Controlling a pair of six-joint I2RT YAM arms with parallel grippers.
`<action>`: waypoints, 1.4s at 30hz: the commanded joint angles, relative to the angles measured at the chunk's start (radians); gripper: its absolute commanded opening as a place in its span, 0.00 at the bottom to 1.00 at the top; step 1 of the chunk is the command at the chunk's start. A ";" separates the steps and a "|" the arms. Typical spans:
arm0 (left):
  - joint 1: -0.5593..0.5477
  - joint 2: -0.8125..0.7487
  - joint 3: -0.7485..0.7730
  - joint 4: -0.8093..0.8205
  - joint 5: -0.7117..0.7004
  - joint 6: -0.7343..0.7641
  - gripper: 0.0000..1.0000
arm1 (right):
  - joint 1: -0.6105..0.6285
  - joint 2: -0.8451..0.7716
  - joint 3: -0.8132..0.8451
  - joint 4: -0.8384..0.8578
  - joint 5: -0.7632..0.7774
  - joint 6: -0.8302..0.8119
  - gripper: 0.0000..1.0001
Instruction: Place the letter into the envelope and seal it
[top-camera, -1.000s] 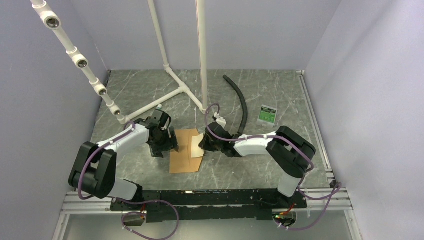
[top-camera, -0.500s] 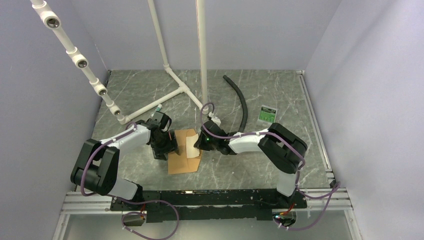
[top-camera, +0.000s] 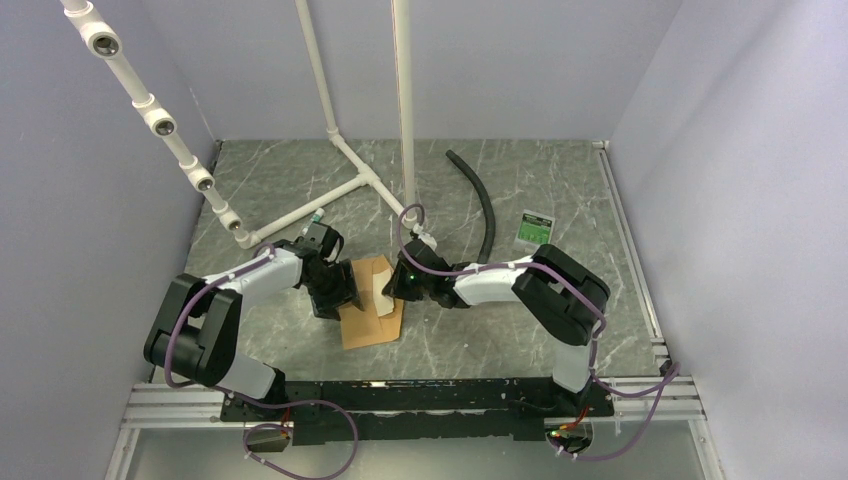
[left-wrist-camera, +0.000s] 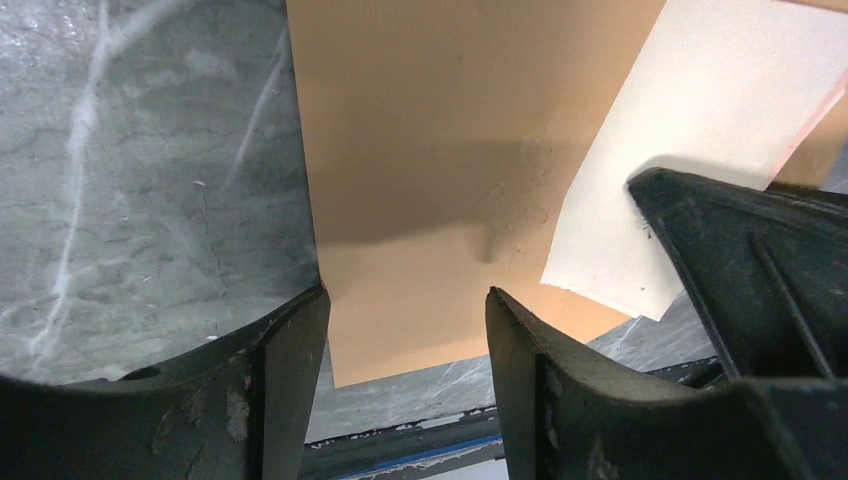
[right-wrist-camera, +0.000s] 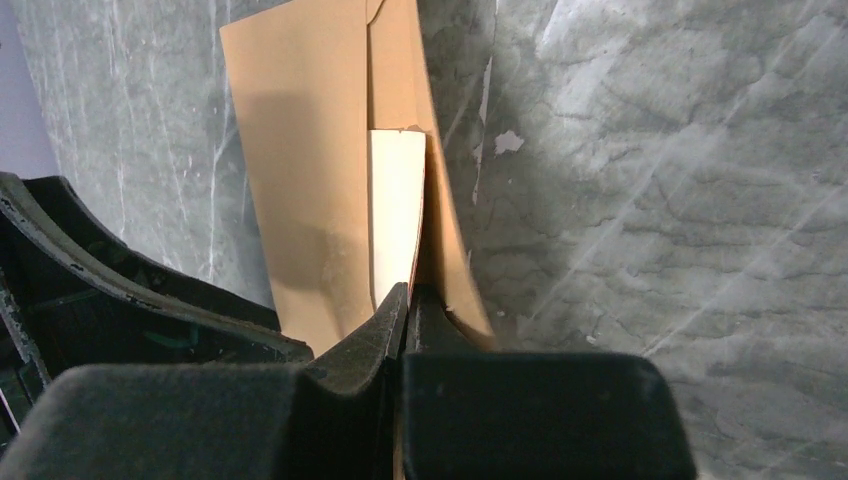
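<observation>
The orange-brown envelope (top-camera: 367, 312) lies flat at the table's middle; it also shows in the left wrist view (left-wrist-camera: 420, 150) and the right wrist view (right-wrist-camera: 300, 150). The pale letter (top-camera: 382, 287) lies slanted over its right part, next to the raised flap (right-wrist-camera: 445, 240); I cannot tell whether it is inside the pocket. My right gripper (top-camera: 402, 284) is shut on the letter's (right-wrist-camera: 395, 200) right edge, fingers (right-wrist-camera: 385, 320) pressed together. My left gripper (top-camera: 341, 290) is open, its fingers (left-wrist-camera: 290, 370) astride the envelope's left edge, holding nothing. The letter (left-wrist-camera: 700, 130) shows at top right there.
A white pipe frame (top-camera: 345, 165) stands at the back left. A black hose (top-camera: 484, 205) and a green-white card (top-camera: 536, 229) lie at the back right. A metal rail (top-camera: 420, 395) runs along the near edge.
My right gripper has moved left with the letter, sliding it further over the envelope. My left gripper has shifted slightly right onto the envelope's edge.
</observation>
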 joint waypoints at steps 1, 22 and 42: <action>-0.001 0.028 0.011 0.067 0.017 -0.002 0.64 | 0.007 0.018 0.031 0.026 -0.066 -0.017 0.00; 0.011 0.022 0.008 0.061 0.011 -0.004 0.61 | 0.007 -0.021 0.128 -0.188 0.016 -0.100 0.54; 0.025 0.081 -0.036 0.196 0.171 -0.017 0.52 | 0.008 0.042 0.113 -0.072 -0.157 -0.063 0.28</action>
